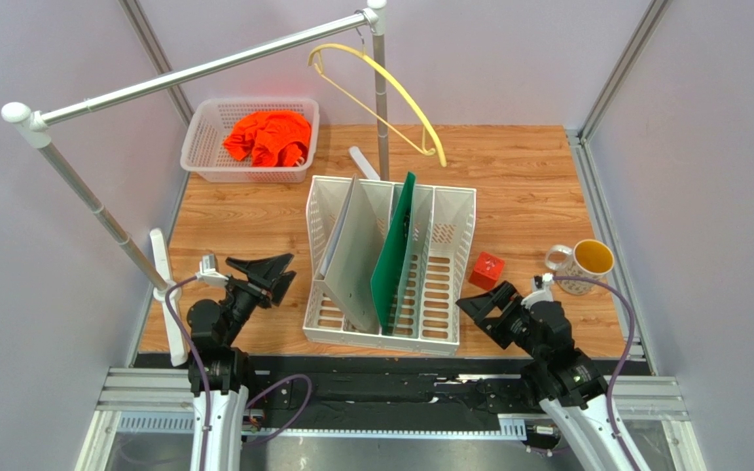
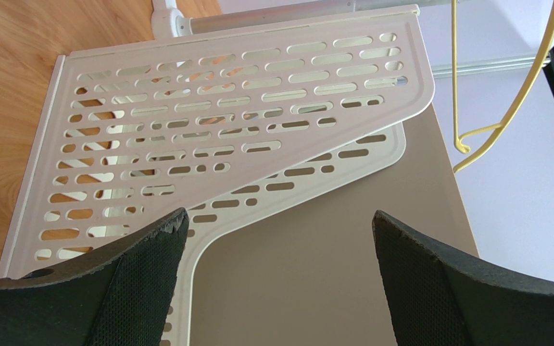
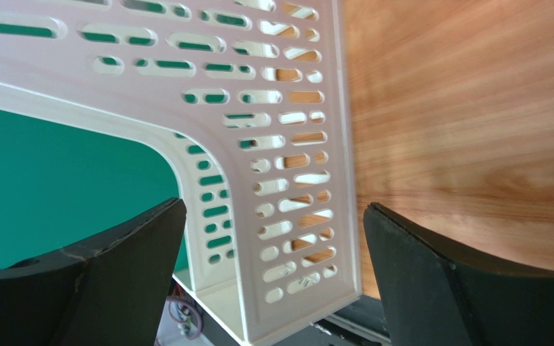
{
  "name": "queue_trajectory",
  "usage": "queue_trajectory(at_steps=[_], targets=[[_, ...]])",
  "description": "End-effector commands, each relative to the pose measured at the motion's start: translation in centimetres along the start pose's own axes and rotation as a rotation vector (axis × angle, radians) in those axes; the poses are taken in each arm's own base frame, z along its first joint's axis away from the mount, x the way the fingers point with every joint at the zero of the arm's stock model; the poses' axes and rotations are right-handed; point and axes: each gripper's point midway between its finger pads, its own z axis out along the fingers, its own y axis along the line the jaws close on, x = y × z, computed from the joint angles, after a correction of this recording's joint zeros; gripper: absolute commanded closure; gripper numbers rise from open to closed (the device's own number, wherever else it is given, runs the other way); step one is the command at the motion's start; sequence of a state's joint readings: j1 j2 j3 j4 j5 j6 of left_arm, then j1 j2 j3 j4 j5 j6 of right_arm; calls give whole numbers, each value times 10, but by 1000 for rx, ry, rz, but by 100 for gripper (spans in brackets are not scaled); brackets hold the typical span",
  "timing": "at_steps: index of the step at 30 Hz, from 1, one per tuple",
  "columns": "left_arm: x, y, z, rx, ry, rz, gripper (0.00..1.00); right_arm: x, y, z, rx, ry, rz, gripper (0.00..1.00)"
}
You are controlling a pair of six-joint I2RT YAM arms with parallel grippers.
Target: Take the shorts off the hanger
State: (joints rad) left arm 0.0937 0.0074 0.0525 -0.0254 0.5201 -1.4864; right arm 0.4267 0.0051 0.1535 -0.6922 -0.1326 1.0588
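Observation:
The orange shorts (image 1: 270, 137) lie crumpled in a white basket (image 1: 204, 157) at the back left of the table. The pale-yellow hanger (image 1: 388, 93) hangs bare from the silver rail (image 1: 204, 69) near its right post; it also shows in the left wrist view (image 2: 507, 108). My left gripper (image 1: 271, 273) is open and empty at the front left, beside the white file rack (image 1: 391, 255). My right gripper (image 1: 484, 309) is open and empty at the front right, by the rack's right corner (image 3: 287, 216).
The file rack holds a beige folder (image 1: 356, 255) and a green folder (image 1: 396, 255). A small red cube (image 1: 487, 270) and a white mug (image 1: 587, 260) with yellow inside sit right of the rack. The rail's left post (image 1: 106, 221) stands at the table's left edge.

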Motion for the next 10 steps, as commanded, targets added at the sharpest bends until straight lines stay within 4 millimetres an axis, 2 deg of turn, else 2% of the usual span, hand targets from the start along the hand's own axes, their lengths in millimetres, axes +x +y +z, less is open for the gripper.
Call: queue_trajectory(at_steps=[1, 5, 8, 9, 10], targets=[[5, 14, -3, 37, 7, 50, 0, -4, 8, 17, -122, -43, 2, 0], [13, 22, -5, 7, 52, 50, 0, -5, -1, 23, -95, -60, 9, 0], [18, 20, -7, 14, 78, 49, 0, -2, 3, 24, -116, -45, 38, 0], [18, 20, -7, 13, 82, 46, 0, 4, -7, 29, -96, -28, 53, 0], [18, 20, -7, 13, 82, 46, 0, 4, -5, 29, -104, -23, 51, 0]])
